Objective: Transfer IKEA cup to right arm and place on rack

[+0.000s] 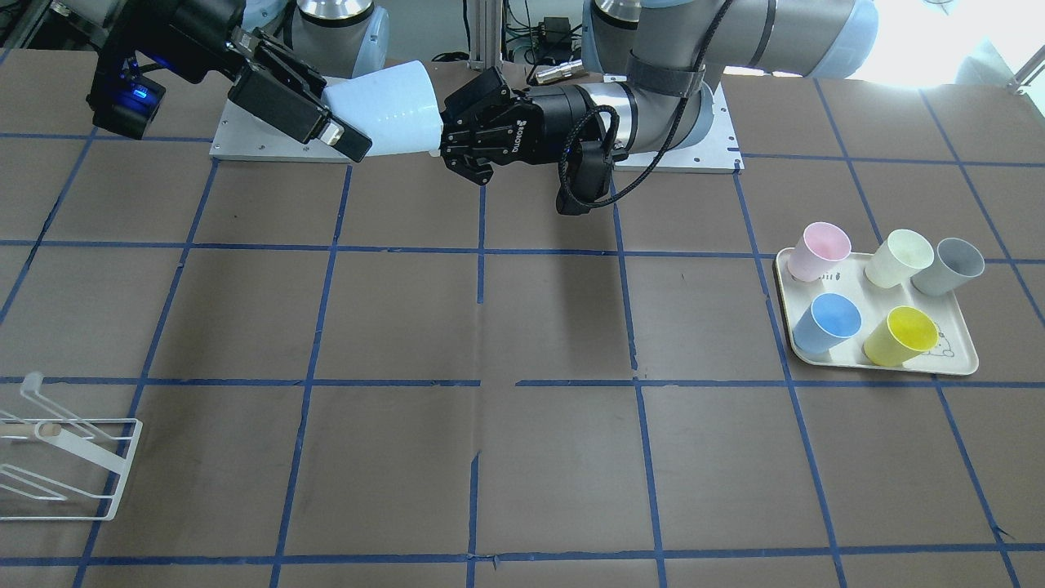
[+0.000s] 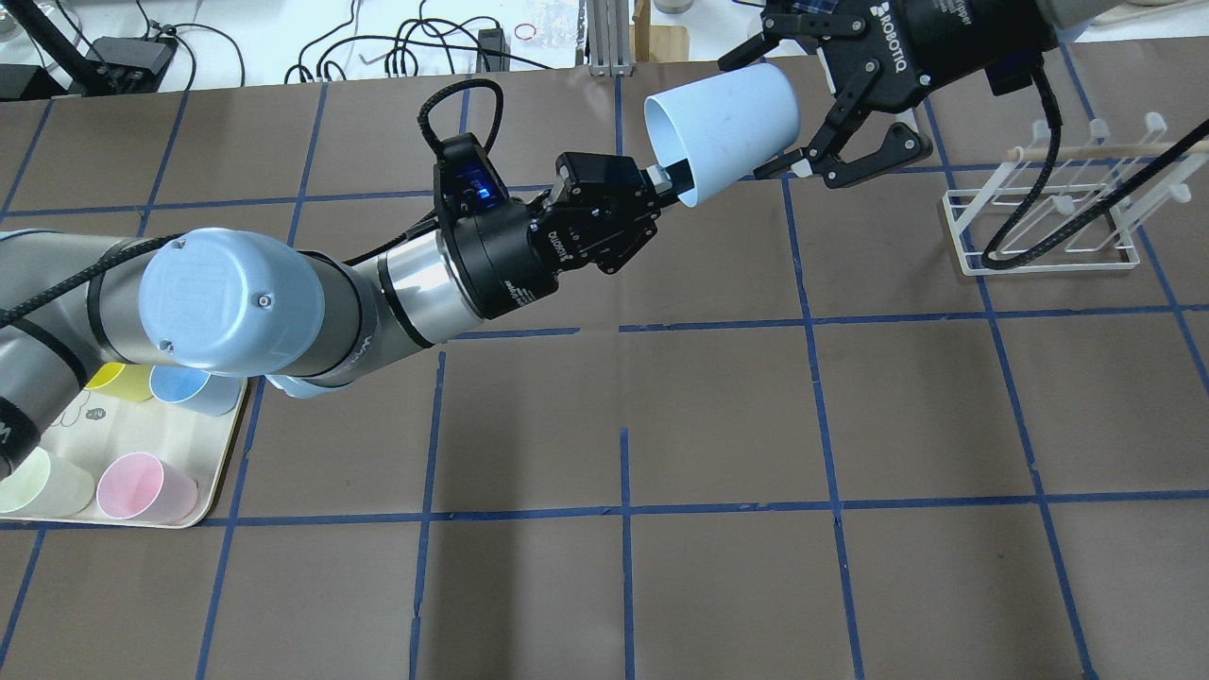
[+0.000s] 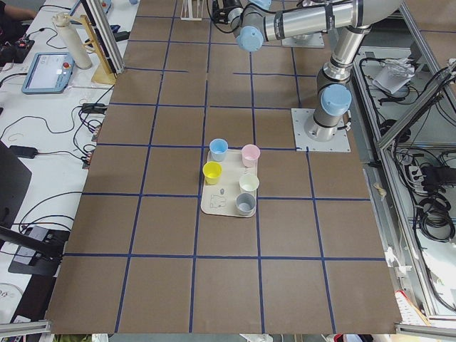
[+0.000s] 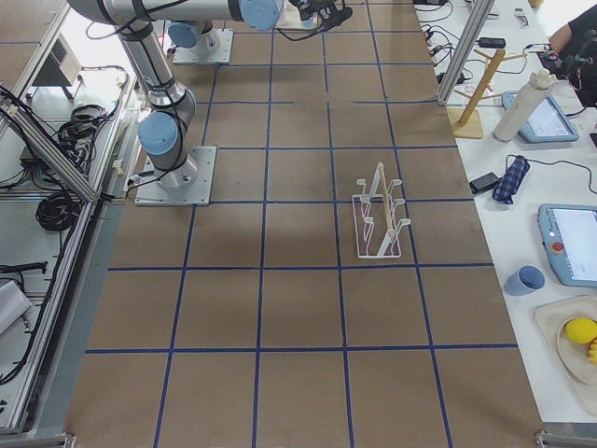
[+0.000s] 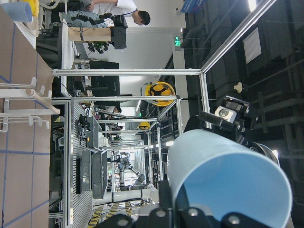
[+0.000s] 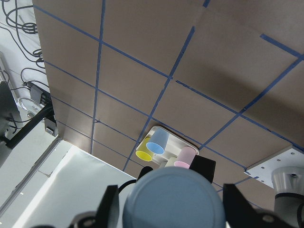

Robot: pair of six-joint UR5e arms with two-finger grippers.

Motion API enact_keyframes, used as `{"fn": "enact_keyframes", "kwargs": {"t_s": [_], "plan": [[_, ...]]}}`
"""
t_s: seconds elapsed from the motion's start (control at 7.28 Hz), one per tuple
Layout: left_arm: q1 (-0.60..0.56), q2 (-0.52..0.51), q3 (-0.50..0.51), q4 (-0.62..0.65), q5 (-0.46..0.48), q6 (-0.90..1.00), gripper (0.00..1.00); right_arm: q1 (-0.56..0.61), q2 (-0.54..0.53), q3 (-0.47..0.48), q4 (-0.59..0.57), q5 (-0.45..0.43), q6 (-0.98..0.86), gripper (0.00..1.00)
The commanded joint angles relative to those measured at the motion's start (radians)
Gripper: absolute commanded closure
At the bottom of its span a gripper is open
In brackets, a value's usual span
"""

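Robotics lab, shown by blue-taped grid table (image 1: pixel 392 318), teach pendant (image 3: pixel 46 71) at ten o'clock, cables (image 2: pixel 416 42) strewn at eleven o'clock, aluminium frame (image 5: pixel 128 72)

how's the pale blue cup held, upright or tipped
Tipped on its side. The IKEA cup is held in the air, open mouth facing the left gripper, base toward the right gripper.

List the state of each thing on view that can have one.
Pale blue cup, held off the table, lying sideways.
Left gripper, shut on the cup's rim.
Right gripper, fingers either side of the cup's base, grip unclear.
Rack, upright, no cup on it.
Other cups, five, upright on the tray.
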Motion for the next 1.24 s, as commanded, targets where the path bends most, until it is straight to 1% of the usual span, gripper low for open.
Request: {"fn": "enact_keyframes", "kwargs": {"t_s": [0.0, 0.14, 0.27, 0.41, 0.55, 0.69, 0.82, 0.96, 1.1], "plan": [[0.000, 0.001, 0.000, 0.000, 0.000, 0.000, 0.97, 0.000, 0.001, 0.000, -0.010, -0.002, 0.000, 0.55], [0.000, 0.004, 0.000, 0.000, 0.000, -0.002, 0.97, 0.000, 0.003, 0.000, -0.016, -0.002, 0.002, 0.58], [0.000, 0.006, 0.000, -0.002, -0.001, -0.006, 0.86, 0.000, 0.003, -0.002, -0.016, -0.002, 0.002, 0.58], [0.000, 0.009, 0.001, -0.002, 0.000, -0.029, 0.59, 0.000, 0.003, -0.002, -0.016, -0.002, 0.002, 0.58], [0.000, 0.009, 0.003, -0.002, -0.001, -0.040, 0.25, 0.000, 0.003, -0.002, -0.016, -0.003, 0.000, 0.58], [0.000, 0.010, 0.006, 0.000, -0.001, -0.040, 0.14, 0.000, 0.003, -0.003, -0.016, -0.003, -0.006, 0.60], [0.013, 0.013, 0.012, -0.002, 0.002, -0.054, 0.07, -0.002, 0.003, -0.005, -0.016, -0.003, -0.006, 0.62], [0.059, 0.024, 0.012, -0.011, 0.019, -0.102, 0.00, -0.008, 0.003, -0.008, -0.016, -0.005, -0.007, 0.63], [0.155, 0.030, 0.012, -0.012, 0.101, -0.147, 0.00, -0.012, 0.003, -0.009, -0.017, -0.005, -0.010, 0.67]]}}
